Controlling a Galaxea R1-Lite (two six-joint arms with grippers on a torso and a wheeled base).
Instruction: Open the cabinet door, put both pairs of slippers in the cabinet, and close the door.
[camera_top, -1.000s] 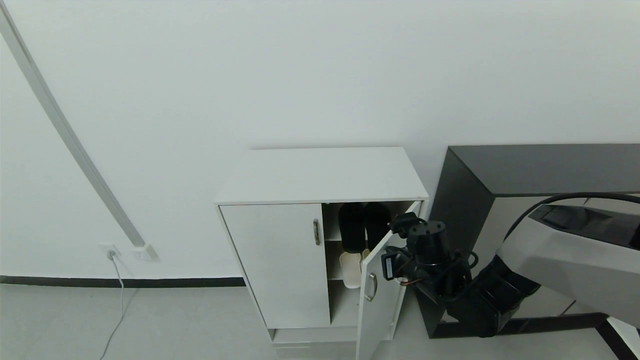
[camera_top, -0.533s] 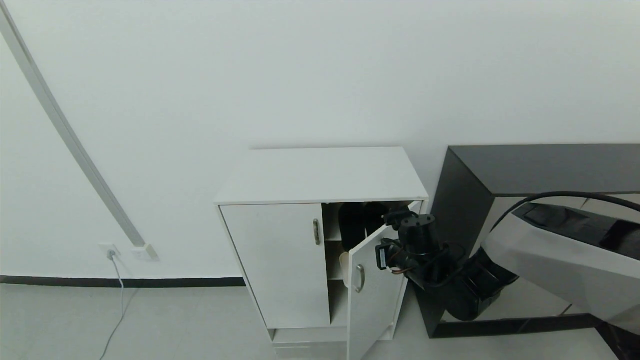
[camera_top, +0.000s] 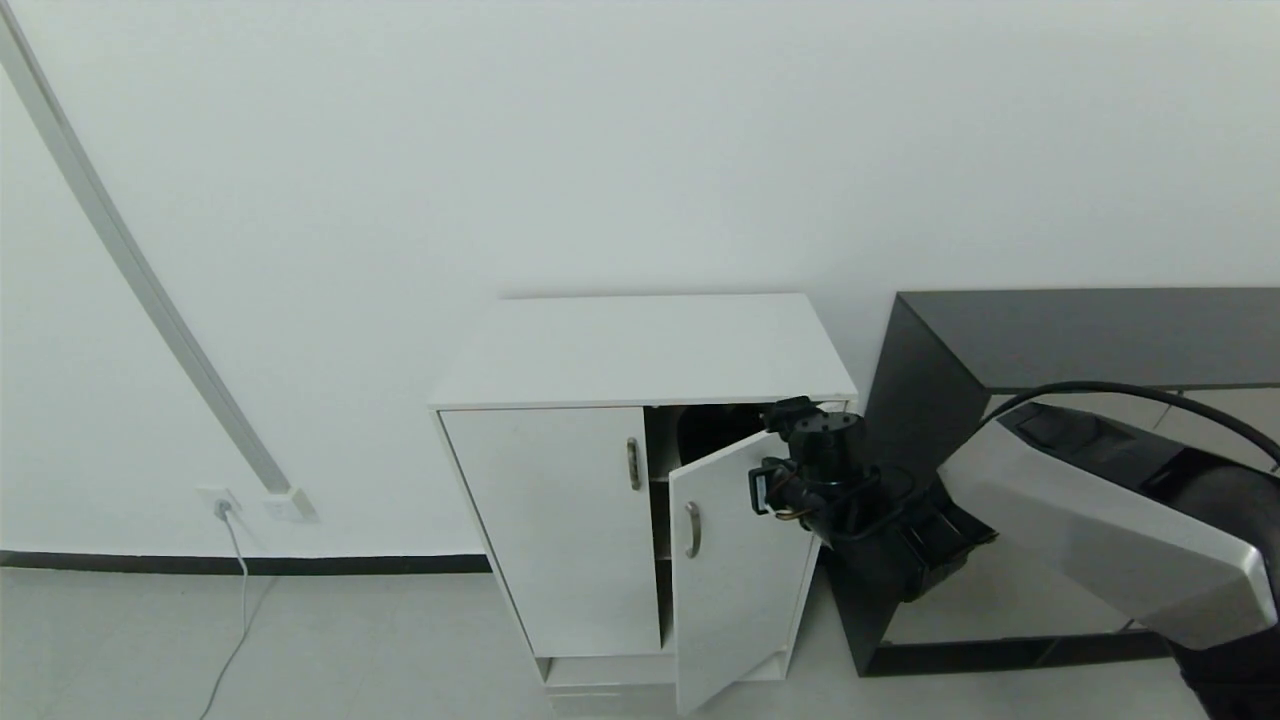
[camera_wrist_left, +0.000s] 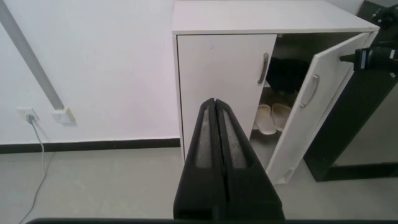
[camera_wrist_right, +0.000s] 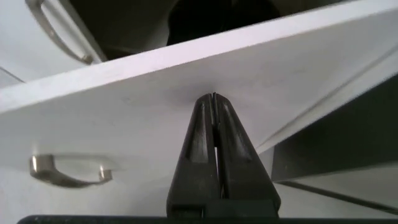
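The white cabinet (camera_top: 640, 350) stands against the wall, its left door (camera_top: 550, 520) closed and its right door (camera_top: 735, 560) ajar at a narrow angle. My right gripper (camera_top: 778, 412) is shut, its tips pressed against the right door's outer face (camera_wrist_right: 155, 106) near the top edge. Through the gap the black slippers (camera_wrist_left: 287, 74) sit on the upper shelf and the beige slippers (camera_wrist_left: 273, 118) on the shelf below. My left gripper (camera_wrist_left: 215, 102) is shut on nothing, held well back from the cabinet's front.
A dark grey table (camera_top: 1050, 335) stands close to the cabinet's right side, behind my right arm. A wall socket with a cable (camera_top: 222, 500) and a slanted conduit (camera_top: 130, 260) are at the left. Bare floor (camera_top: 300, 650) lies before the cabinet.
My right gripper has moved left and inward against the right door, which has swung from wide open to nearly closed. The slippers are now mostly hidden in the head view.
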